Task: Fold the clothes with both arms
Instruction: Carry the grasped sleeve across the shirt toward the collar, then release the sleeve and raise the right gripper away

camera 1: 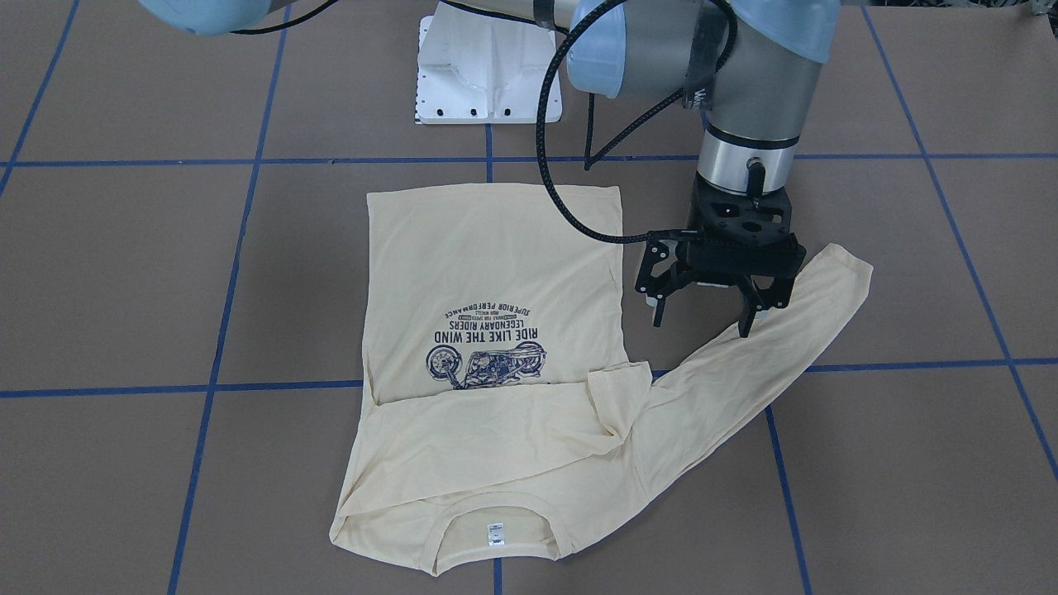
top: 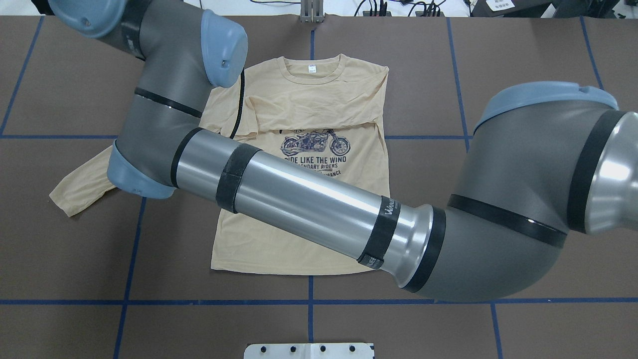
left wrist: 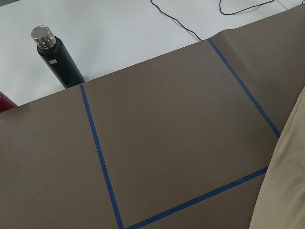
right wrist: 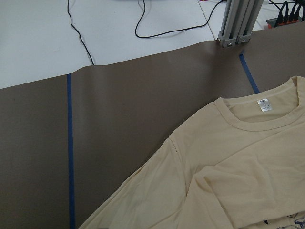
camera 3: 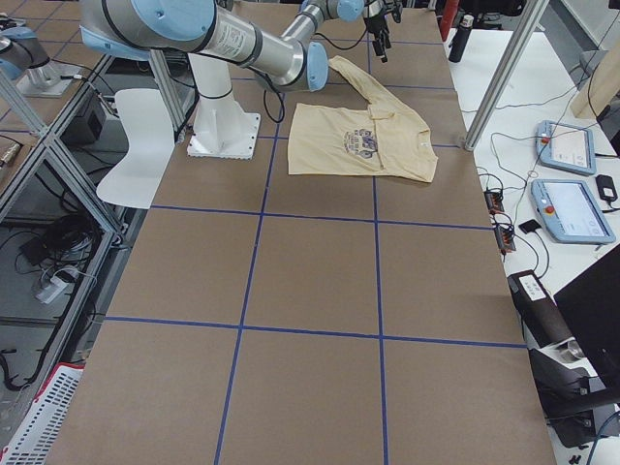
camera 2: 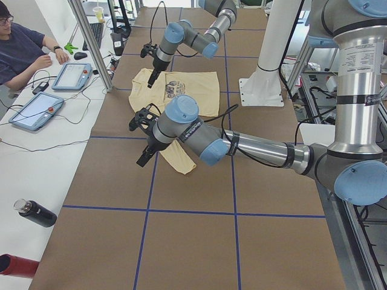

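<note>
The cream-yellow long-sleeved T-shirt (camera 1: 496,273) lies flat on the brown table, motorcycle print up, with the neck label (camera 1: 494,533) toward the operators' side. One sleeve is folded across the chest (camera 1: 496,430). The other sleeve (camera 1: 760,347) stretches out sideways; it also shows in the overhead view (top: 84,184). My left gripper (camera 1: 702,324) is open and empty, high and clear of that sleeve. The right arm hides the sleeve's middle from above. My right gripper (camera 2: 149,60) hangs high by the outstretched sleeve. It is open.
The white pedestal base (camera 1: 488,74) stands behind the shirt's hem. A black bottle (left wrist: 57,57) and a red object (camera 2: 15,266) lie on the white side table. An operator (camera 2: 21,48) sits by two tablets (camera 2: 72,75). An aluminium post (right wrist: 236,21) stands beyond the collar.
</note>
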Robot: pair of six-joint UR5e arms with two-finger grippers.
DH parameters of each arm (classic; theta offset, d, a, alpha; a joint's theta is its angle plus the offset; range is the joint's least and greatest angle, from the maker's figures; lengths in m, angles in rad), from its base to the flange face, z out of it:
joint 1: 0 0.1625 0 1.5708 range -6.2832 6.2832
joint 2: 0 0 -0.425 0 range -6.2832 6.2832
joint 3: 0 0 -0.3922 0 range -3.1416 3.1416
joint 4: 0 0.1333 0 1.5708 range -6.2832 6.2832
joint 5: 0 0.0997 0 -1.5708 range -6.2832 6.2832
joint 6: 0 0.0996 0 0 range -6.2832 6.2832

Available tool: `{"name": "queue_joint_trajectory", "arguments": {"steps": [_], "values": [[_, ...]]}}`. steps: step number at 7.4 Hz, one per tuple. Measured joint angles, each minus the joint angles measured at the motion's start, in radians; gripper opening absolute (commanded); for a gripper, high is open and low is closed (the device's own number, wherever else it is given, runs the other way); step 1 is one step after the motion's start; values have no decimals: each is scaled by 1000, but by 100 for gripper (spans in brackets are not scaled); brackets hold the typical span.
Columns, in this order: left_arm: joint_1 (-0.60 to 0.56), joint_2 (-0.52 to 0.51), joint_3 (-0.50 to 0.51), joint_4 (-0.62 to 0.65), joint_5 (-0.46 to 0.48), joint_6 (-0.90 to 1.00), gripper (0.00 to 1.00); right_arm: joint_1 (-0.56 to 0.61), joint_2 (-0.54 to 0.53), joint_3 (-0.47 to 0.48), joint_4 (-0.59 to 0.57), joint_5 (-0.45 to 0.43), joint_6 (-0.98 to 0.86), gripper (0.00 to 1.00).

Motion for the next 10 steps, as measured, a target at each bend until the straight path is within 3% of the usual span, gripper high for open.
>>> {"name": "queue_joint_trajectory", "arguments": {"steps": [2,3,5,7,8,10], "values": [[31,8,-5,-91,-1,-1,100,66,-91,217,-208,124,-82,100],[82,9,-8,-128,-1,-3,100,92,-195,387,-291,157,-152,100],[188,25,-8,-180,9,-97,100,162,-516,773,-341,223,-332,100],[309,86,-6,-303,98,-293,100,268,-864,1097,-334,326,-564,100],[377,114,-4,-360,170,-385,100,330,-1018,1194,-299,382,-674,100],[530,143,3,-408,334,-538,100,475,-1319,1260,-102,520,-876,100]]}}
